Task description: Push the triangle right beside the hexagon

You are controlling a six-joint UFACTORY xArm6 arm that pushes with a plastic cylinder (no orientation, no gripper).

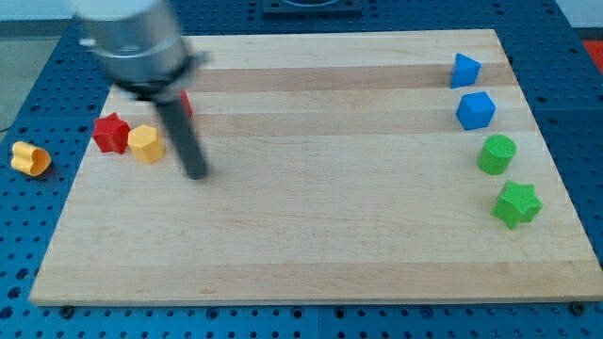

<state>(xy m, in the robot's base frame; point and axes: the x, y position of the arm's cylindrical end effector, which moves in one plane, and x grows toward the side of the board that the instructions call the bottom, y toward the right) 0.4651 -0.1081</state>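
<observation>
my tip (196, 173) (blurred) just right of yellow hexagon (145, 144); blue triangle (464, 70) far right

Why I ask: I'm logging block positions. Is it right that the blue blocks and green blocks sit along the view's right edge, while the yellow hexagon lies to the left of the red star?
Not quite. In the camera view the yellow hexagon lies to the right of the red star, touching it. The blue blocks and green blocks do sit along the view's right edge.

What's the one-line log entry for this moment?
my tip: just right of yellow hexagon, apart | red star: touching hexagon's left | blue triangle: far right, unmoved position | task: not done
</observation>
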